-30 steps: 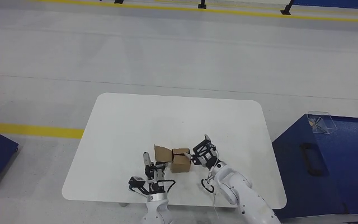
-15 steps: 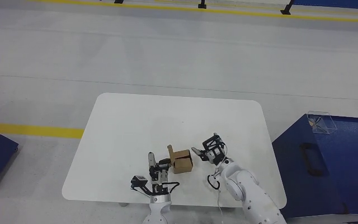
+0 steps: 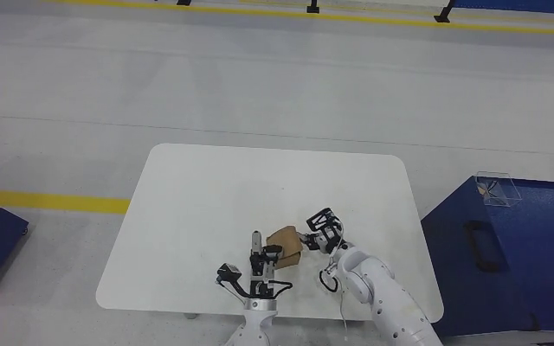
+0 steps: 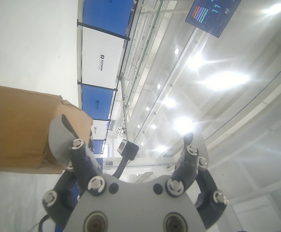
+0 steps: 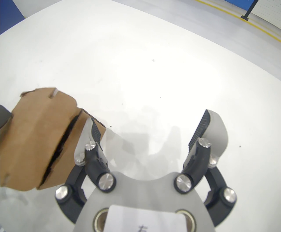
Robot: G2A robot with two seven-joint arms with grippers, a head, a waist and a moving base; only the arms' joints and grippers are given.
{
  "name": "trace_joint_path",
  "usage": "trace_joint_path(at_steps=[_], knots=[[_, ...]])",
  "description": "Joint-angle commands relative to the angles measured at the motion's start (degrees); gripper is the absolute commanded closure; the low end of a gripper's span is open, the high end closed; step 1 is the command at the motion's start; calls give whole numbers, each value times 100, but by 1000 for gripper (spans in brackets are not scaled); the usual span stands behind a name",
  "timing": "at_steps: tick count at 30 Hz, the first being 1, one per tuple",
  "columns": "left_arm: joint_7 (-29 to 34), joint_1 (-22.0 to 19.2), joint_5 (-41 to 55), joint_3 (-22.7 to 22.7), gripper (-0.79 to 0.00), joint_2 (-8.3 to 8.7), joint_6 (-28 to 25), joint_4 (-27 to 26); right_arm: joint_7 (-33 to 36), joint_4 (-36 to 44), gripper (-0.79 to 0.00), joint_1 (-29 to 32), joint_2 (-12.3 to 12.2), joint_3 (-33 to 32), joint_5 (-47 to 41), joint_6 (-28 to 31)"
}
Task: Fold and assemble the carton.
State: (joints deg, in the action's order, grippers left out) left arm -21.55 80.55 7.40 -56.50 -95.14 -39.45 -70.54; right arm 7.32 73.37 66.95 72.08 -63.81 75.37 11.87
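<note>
Carton (image 3: 284,245): brown cardboard, partly folded, on the white worktop (image 3: 199,199) close to its near edge, about midway along that edge. In the right wrist view a dark gap runs between two of its panels, and there is a small slot cut near the rim of the upper flap. It sits between the two grippers.

Left gripper (image 4: 126,135): on the carton's left side, fingers spread wide. One finger is over the carton's top flap and the other stands free in the air. Nothing is clamped.

Right gripper (image 5: 150,129): at the carton's right side, low over the worktop, fingers also well apart. One fingertip is at the carton's edge, touching or just beside it, I cannot tell which. The other fingertip is over bare worktop. No grip here either.

Beyond the worktop's right edge stands a blue cabinet (image 3: 485,259) with a small clear box (image 3: 498,187) on top. A yellow floor line (image 3: 61,202) runs off past the left edge. The left wrist view looks up to ceiling lights and a wall screen (image 4: 210,15).
</note>
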Motion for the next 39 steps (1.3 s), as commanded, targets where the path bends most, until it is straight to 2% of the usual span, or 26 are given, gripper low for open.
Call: trace_joint_path(at_steps=[1, 7, 10, 23, 25, 26, 28, 31, 34, 36, 37, 39], knots=[[126, 59, 213, -51, -785, 7, 61, -124, 11, -25, -785, -29, -1, -26, -29, 51], [636, 338, 548, -321, -785, 88, 144, -636, -46, -38, -785, -48, 14, -96, -253, 97], [1216, 482, 948, -418, -785, 146, 522, -911, -84, -67, -785, -52, 11, -186, -430, 176], [1240, 478, 939, -433, -785, 151, 618, -940, -91, -67, -785, -57, 18, -296, -629, 28], [1072, 467, 726, -620, -785, 182, 976, -1239, -154, 34, -785, -54, 27, -393, -725, -265], [1175, 481, 531, -676, -785, 212, 1314, -1433, -184, 95, -785, -24, 29, -447, -802, -361], [1303, 465, 75, -924, -785, 292, 2361, -1835, -131, 215, -785, 39, 29, -571, -1030, -483], [1969, 514, -774, -1177, -785, 431, 3684, -2500, 87, 403, -785, 102, 18, -743, -1372, -452], [2550, 572, -1506, -1299, -785, 534, 4512, -2884, 194, 545, -785, 155, -2, -855, -1580, -201], [3052, 545, -1640, -1360, -785, 582, 5065, -3046, 167, 577, -785, 189, -5, -888, -1656, -148], [3181, 530, -1564, -1407, -785, 592, 5262, -3143, 167, 577, -785, 189, -5, -888, -1656, -148], [3181, 530, -1564, -1407, -785, 592, 5262, -3143, 167, 577, -785, 189, -5, -888, -1656, -148]])
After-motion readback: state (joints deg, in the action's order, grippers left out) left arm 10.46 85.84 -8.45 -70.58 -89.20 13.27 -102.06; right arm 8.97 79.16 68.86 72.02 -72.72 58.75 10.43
